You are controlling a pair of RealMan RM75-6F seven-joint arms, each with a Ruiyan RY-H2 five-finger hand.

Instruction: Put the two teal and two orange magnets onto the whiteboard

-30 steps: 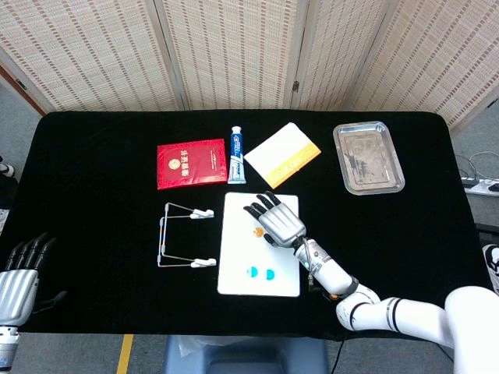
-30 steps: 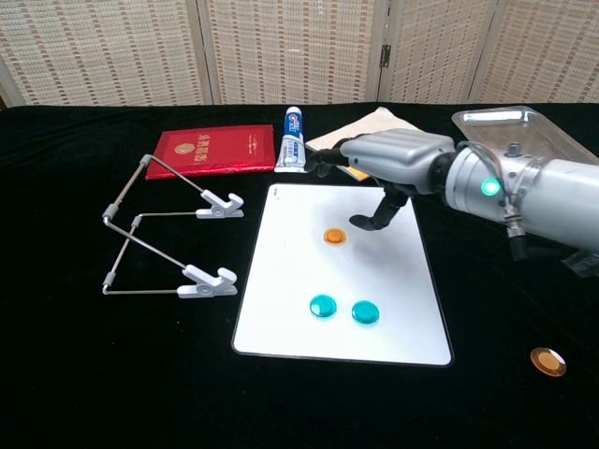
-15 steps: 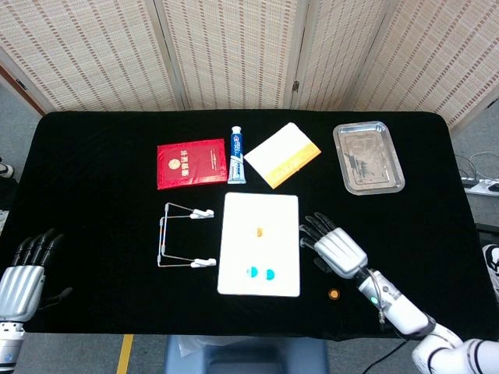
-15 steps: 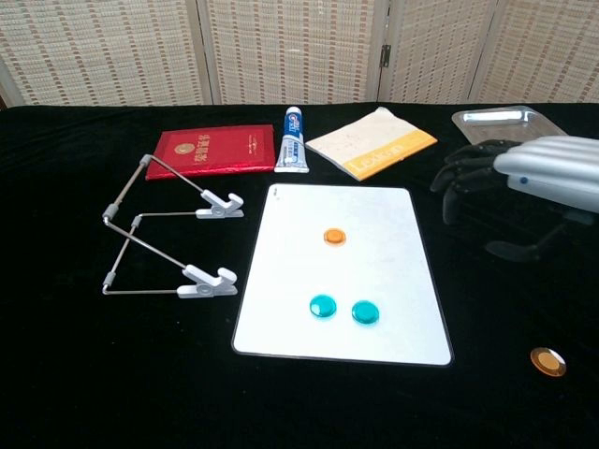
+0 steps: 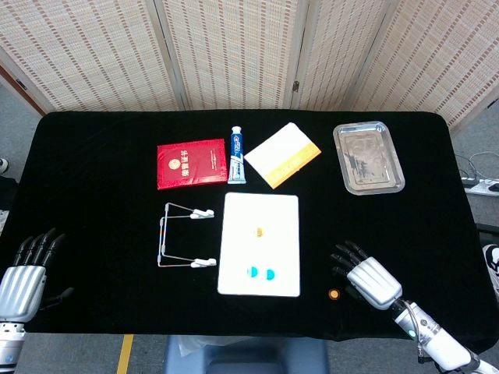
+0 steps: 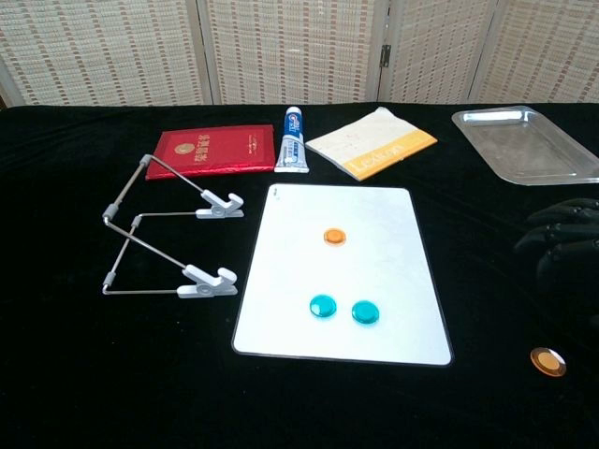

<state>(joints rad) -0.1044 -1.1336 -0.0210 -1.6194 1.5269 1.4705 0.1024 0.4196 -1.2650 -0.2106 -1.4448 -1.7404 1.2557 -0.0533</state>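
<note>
The whiteboard [image 5: 260,210] [image 6: 374,220] lies flat at the table's middle front. On it sit one orange magnet [image 5: 260,231] [image 6: 334,237] and two teal magnets [image 5: 253,271] [image 6: 323,305], side by side near its front edge. A second orange magnet [image 5: 334,294] [image 6: 547,361] lies on the black cloth, right of the board. My right hand [image 5: 368,278] [image 6: 564,238] hovers open just right of that loose magnet, holding nothing. My left hand [image 5: 23,273] stays open at the table's front left corner, far from everything.
A wire clip stand [image 5: 178,234] [image 6: 159,234] lies left of the board. Behind it sit a red booklet [image 5: 191,163], a toothpaste tube [image 5: 236,153] and a yellow-edged notepad [image 5: 282,154]. A metal tray [image 5: 367,157] [image 6: 526,143] is at the back right.
My right hand left the whiteboard, where an orange magnet stays, and swung toward me and right to beside the loose orange magnet. The left hand barely moved.
</note>
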